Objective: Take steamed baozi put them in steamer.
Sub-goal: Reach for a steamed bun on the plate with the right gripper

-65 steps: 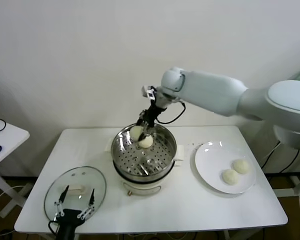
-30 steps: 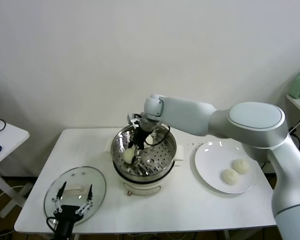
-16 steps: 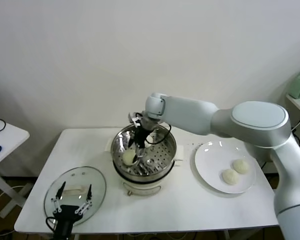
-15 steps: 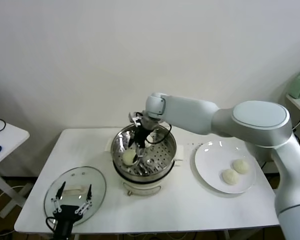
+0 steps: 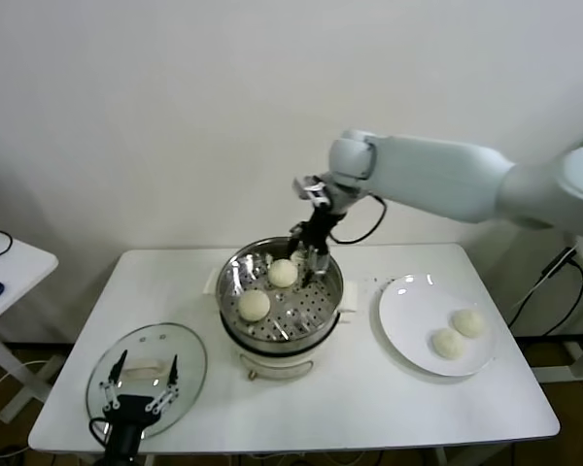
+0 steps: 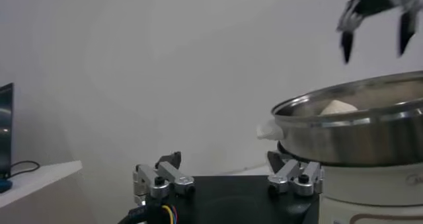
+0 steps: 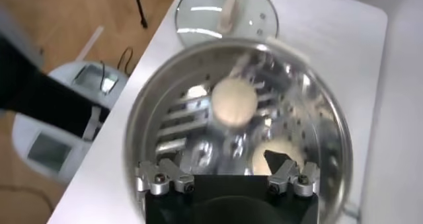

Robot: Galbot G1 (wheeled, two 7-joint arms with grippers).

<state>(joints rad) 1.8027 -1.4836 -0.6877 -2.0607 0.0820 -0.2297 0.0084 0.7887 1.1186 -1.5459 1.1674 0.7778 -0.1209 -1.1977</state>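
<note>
Steel steamer (image 5: 323,309), two upright baozi (image 5: 254,304) inside

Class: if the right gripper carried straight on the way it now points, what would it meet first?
The right gripper, empty with jaws open, points down into the steamer. It would probably first meet the baozi nearest it, or the perforated floor beside it; depth is unclear.

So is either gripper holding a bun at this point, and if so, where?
No. The right gripper is open and empty above the steamer; the left gripper is open over the glass lid.
</note>
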